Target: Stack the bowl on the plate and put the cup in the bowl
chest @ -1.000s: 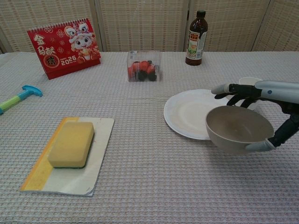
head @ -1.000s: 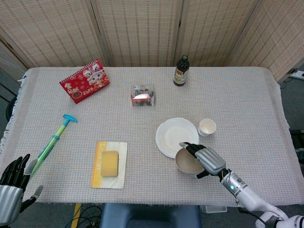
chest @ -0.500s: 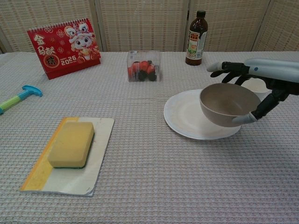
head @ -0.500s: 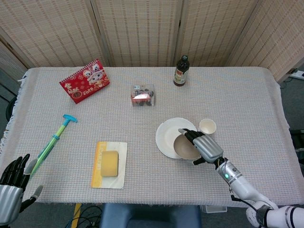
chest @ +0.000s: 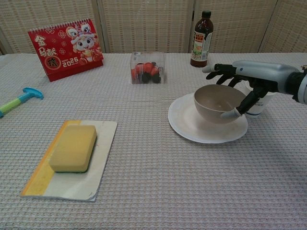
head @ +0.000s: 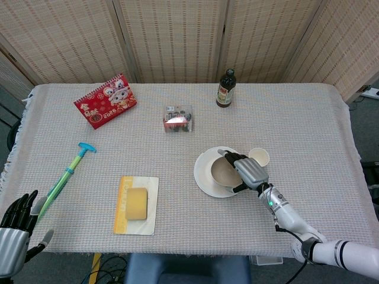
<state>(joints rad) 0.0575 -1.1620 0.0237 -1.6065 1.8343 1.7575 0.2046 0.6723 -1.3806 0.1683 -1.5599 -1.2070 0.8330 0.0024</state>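
At the far left of the head view, the left hand (head: 13, 239) hangs off the tabletop's near corner, its dark fingers spread and nothing in it; the chest view does not show it. On the tabletop (head: 308, 118), covered by a woven grey cloth, a teal and green syringe (head: 68, 172) lies slanted near the left edge. Behind it a red calendar (chest: 65, 48) stands upright toward the back. Nearer the front a yellow sponge (chest: 74, 147) lies on a white and yellow board (chest: 103, 175). Toward the middle at the back is a clear box (chest: 148, 67) of red and dark fruit. Right of that, against the screen, a dark bottle (chest: 201, 39) stands upright.

The white plate (chest: 184, 125) lies right of centre. The beige bowl (chest: 215, 101) is upright over the plate's right half; from these views I cannot tell whether its base touches the plate. The right hand (chest: 244, 81) grips the bowl at its right rim, fingers reaching across the far edge and the thumb pressed to the near outer wall. The white cup (head: 259, 157) stands upright on the cloth just beside the plate's right edge, behind the hand in the chest view and mostly hidden there.
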